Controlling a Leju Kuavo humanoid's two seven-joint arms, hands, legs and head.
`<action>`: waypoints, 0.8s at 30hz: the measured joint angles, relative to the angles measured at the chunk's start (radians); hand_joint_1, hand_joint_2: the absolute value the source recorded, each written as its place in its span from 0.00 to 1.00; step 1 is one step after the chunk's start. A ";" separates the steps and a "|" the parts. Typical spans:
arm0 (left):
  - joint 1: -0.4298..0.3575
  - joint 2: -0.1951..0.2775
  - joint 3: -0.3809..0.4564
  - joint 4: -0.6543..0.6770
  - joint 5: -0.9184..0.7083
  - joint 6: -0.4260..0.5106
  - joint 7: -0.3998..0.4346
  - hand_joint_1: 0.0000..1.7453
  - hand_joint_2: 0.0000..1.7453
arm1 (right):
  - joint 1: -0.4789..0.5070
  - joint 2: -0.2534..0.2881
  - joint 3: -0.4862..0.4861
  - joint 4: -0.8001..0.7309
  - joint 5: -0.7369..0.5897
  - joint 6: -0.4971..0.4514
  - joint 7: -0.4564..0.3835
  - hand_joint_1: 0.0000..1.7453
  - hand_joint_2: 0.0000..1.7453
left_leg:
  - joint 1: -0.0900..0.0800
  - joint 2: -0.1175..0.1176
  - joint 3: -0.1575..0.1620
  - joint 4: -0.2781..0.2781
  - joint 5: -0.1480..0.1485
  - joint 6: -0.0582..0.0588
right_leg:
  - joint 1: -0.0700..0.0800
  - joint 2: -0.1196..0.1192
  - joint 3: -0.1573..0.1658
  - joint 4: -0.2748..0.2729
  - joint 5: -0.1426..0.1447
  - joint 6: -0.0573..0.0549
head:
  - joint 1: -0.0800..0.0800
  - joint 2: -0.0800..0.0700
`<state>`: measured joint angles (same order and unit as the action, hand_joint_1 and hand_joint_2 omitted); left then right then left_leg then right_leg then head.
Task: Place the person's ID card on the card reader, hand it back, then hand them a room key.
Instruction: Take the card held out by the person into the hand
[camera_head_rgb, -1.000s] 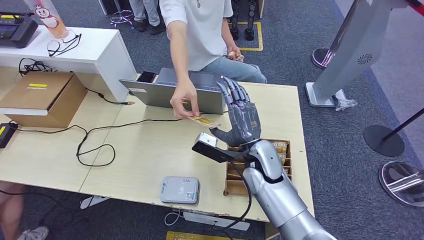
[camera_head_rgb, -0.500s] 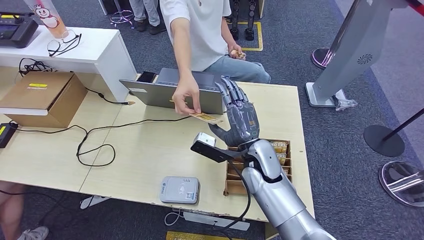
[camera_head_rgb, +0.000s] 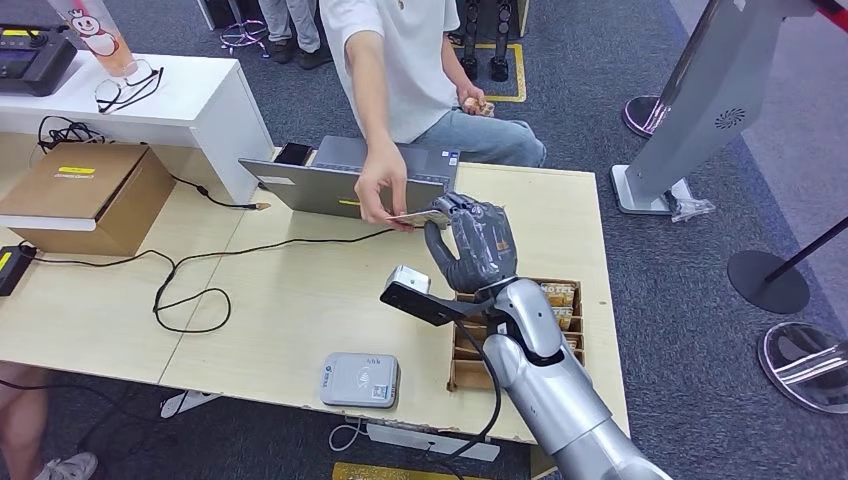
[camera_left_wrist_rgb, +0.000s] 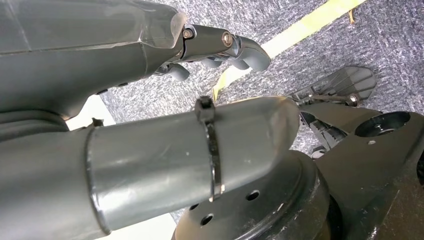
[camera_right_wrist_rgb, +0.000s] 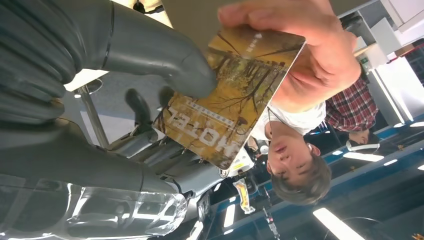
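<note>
Head view: the right hand (camera_head_rgb: 470, 245), fingers spread a second ago, now curls onto the card (camera_head_rgb: 421, 215), which the person's hand (camera_head_rgb: 381, 186) also holds above the table (camera_head_rgb: 300, 290), long axis crosswise. Right wrist view: thumb (camera_right_wrist_rgb: 165, 60) presses the card's printed face. Left wrist view: the left hand (camera_left_wrist_rgb: 210, 47) hangs curled, holding nothing.

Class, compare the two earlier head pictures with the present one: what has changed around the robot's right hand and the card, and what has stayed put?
The right hand has closed its fingers from outstretched and now pinches the card. The person's hand has held the card out above the table towards the robot and still holds it too. The laptop, card reader and cable have not moved.
</note>
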<state>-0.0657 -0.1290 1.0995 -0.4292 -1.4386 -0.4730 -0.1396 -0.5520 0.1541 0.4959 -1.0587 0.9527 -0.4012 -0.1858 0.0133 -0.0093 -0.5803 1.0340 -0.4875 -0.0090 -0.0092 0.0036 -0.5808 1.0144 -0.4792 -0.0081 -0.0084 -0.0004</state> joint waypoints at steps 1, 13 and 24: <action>0.000 0.000 -0.001 0.000 0.000 0.000 0.000 0.00 0.00 | 0.000 0.000 0.000 0.000 0.000 0.000 0.000 1.00 1.00 | 0.000 0.000 0.000 0.000 0.000 0.000 | 0.000 0.000 0.000 0.000 0.000 0.000 | 0.000 0.000; 0.000 0.000 -0.002 0.000 0.002 0.000 0.000 0.00 0.00 | 0.000 0.000 0.000 -0.003 0.000 0.003 0.000 1.00 1.00 | 0.000 0.000 0.000 0.000 0.000 0.000 | 0.000 0.000 0.000 0.000 0.000 0.000 | 0.000 0.000; 0.007 0.000 -0.008 0.000 0.010 -0.003 -0.002 0.00 0.00 | 0.001 0.000 0.000 -0.012 -0.021 0.033 -0.003 1.00 1.00 | 0.000 0.000 0.000 0.000 0.000 0.000 | 0.000 0.000 0.000 0.000 0.000 0.000 | 0.000 0.000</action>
<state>-0.0591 -0.1289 1.0917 -0.4291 -1.4288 -0.4765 -0.1411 -0.5506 0.1541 0.4964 -1.0707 0.9315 -0.3686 -0.1886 0.0133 -0.0093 -0.5803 1.0340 -0.4875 -0.0090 -0.0092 0.0036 -0.5808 1.0144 -0.4792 -0.0082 -0.0084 -0.0004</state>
